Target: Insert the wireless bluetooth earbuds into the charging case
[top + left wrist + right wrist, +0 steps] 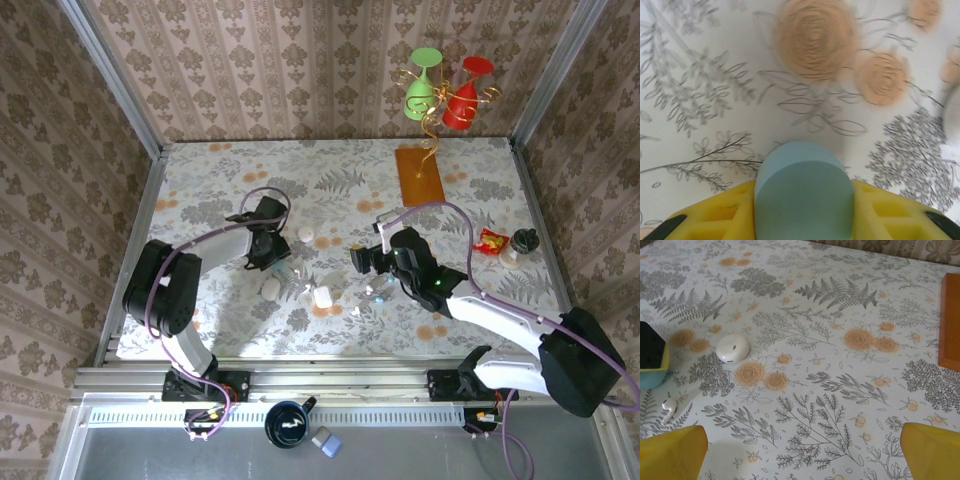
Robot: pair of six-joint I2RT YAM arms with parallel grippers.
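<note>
The right end effector (pixel 800 455) is seen wide open and empty over the desk (pixel 810 385), and a white earbud (pixel 669 410), laid lengthwise roughly near-to-far, is found just beyond its left finger (pixel 670 455).

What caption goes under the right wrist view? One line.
Right gripper open over the floral table, one white earbud and a round white case lying apart at the view's left.
</note>
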